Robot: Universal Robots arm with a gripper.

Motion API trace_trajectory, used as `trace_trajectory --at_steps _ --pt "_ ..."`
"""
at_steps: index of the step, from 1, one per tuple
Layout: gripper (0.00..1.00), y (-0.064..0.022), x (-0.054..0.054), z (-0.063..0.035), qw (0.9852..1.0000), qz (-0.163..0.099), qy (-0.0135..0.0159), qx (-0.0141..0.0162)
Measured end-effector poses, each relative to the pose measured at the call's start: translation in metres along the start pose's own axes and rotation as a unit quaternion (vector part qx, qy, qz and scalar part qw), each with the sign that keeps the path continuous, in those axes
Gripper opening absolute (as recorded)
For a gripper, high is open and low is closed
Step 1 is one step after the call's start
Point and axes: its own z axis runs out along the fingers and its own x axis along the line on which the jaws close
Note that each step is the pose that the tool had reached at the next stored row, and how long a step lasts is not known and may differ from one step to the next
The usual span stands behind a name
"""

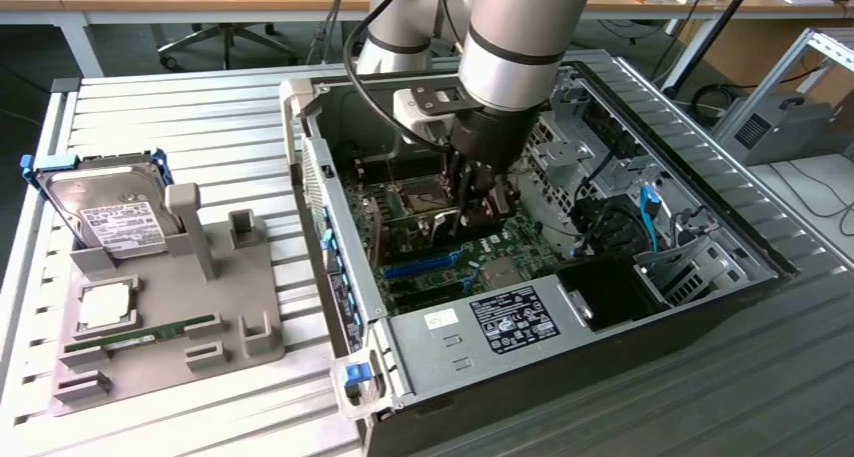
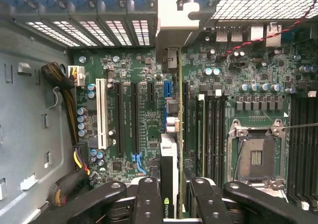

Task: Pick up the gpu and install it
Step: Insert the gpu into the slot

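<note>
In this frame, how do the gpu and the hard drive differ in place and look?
The gpu is clamped edge-on in the gripper, inside the computer case over the motherboard; the hard drive leans in the grey holder outside it, at the exterior view's left. The gpu is a green board with a black block; the hard drive is silver with a white label. Neither lies flat.

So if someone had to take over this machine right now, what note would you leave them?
Fingers: shut on the gpu, held edge-on inside the open computer case.
Gpu: over the motherboard expansion slots, metal bracket toward the case's rear openings.
Done: gpu picked up and inside the case.
Left: cannot tell whether it is seated in a slot; fingers not yet released.
</note>
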Motion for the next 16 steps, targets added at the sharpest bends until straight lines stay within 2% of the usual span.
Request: trace_trajectory --at_steps 10,16 --pt "0.28 0.0047 0.003 0.0008 1.0 0.0 -0.0001 0.0002" --pt "0.28 0.0116 0.003 0.0021 1.0 0.0 0.0 0.0003"
